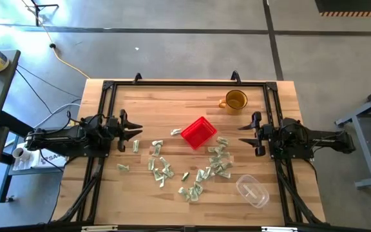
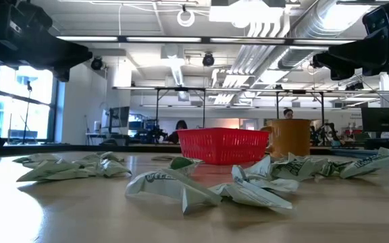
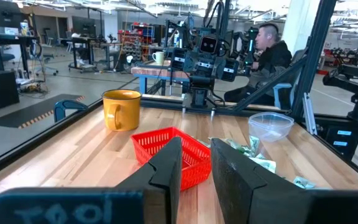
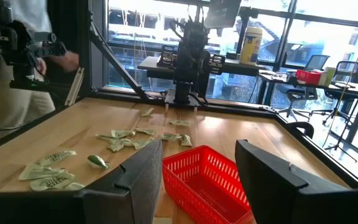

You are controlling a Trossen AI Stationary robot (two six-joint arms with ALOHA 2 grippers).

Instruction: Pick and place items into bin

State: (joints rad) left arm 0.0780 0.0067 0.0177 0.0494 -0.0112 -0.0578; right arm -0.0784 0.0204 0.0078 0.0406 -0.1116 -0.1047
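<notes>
The red bin (image 1: 198, 132) stands on its base near the table's middle; it also shows in the low view (image 2: 223, 145). Several pale green-and-white wrapped items (image 1: 172, 166) lie scattered on the wood, near and to the left and right of the bin, and across the foreground of the low view (image 2: 181, 189). My left gripper (image 1: 134, 131) hovers left of the bin, open by a narrow gap (image 3: 196, 146). My right gripper (image 1: 243, 134) hovers right of the bin, about half open. Both point level at the bin and hold nothing.
An amber mug (image 1: 234, 101) stands beyond the bin toward the far right. A clear plastic container (image 1: 252, 191) sits near the right front corner. A black frame (image 1: 172, 82) borders the table. People show in the room beyond.
</notes>
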